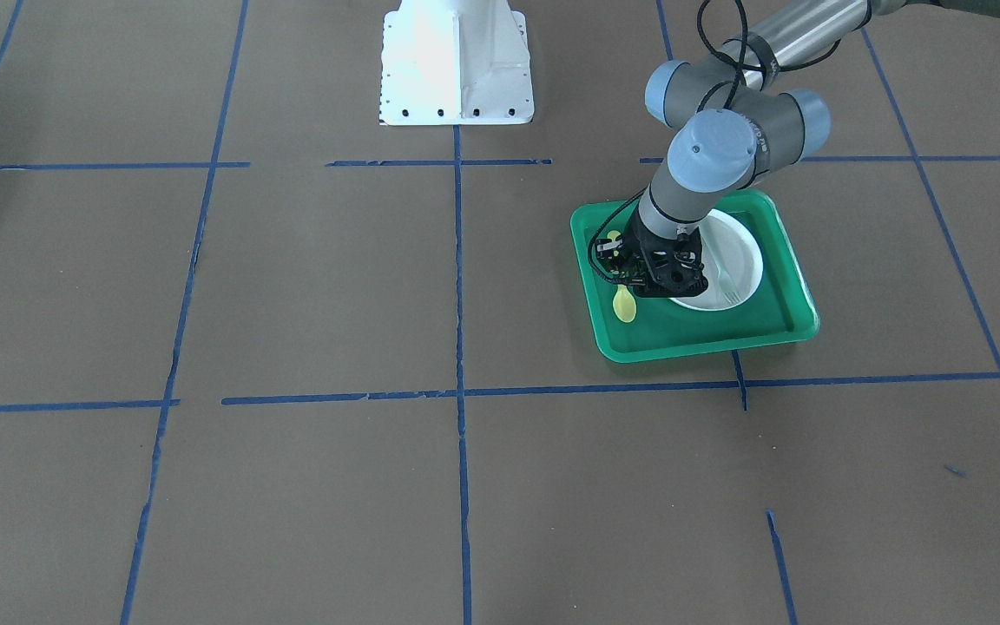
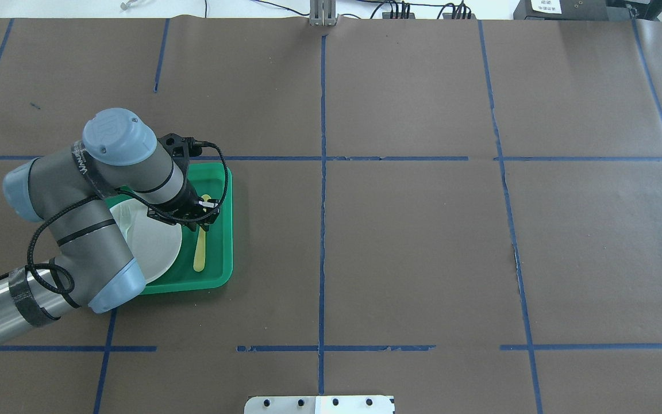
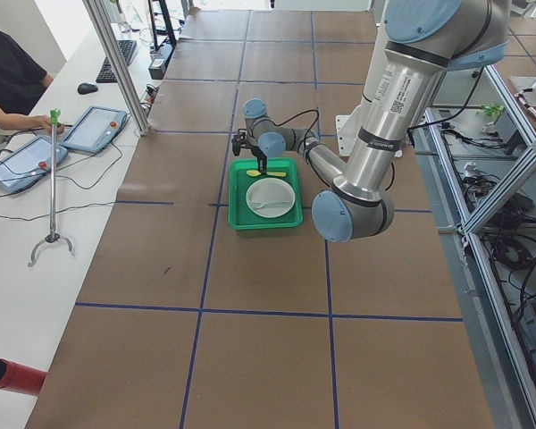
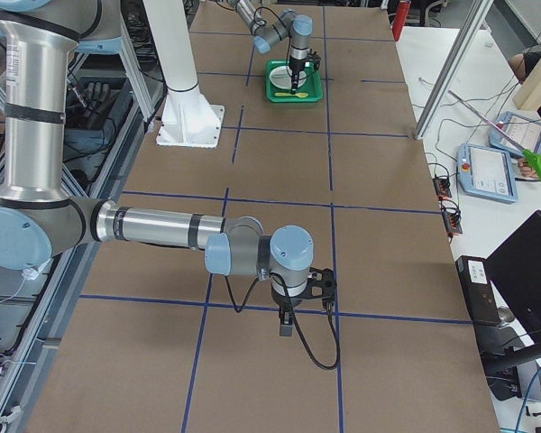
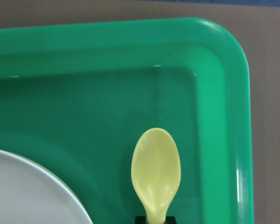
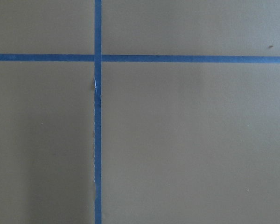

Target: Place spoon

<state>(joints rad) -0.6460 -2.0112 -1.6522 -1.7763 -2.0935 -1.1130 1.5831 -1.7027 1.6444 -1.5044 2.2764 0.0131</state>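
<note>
Robotics lab: tape-gridded table (image 2: 423,259); teach pendants (image 3: 96,128); aluminium framing (image 3: 116,63); seated operator (image 3: 7,71).

Left of centre in the overhead view: spoon (image 2: 199,253) pale yellow, tray (image 2: 225,190) bright green, plate (image 2: 156,244) white, fork (image 1: 724,280) pale grey-green. Table (image 2: 423,241) brown w/ blue tape grid. Arm (image 2: 78,230) grey, lt-blue caps.

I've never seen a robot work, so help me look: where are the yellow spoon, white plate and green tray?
yellow spoon (image 5: 156,168): left wrist view, on its bowl.
white plate (image 2: 158,244): overhead view, on bare surface.
green tray (image 1: 691,330): front-facing view, on bare floor.
</note>
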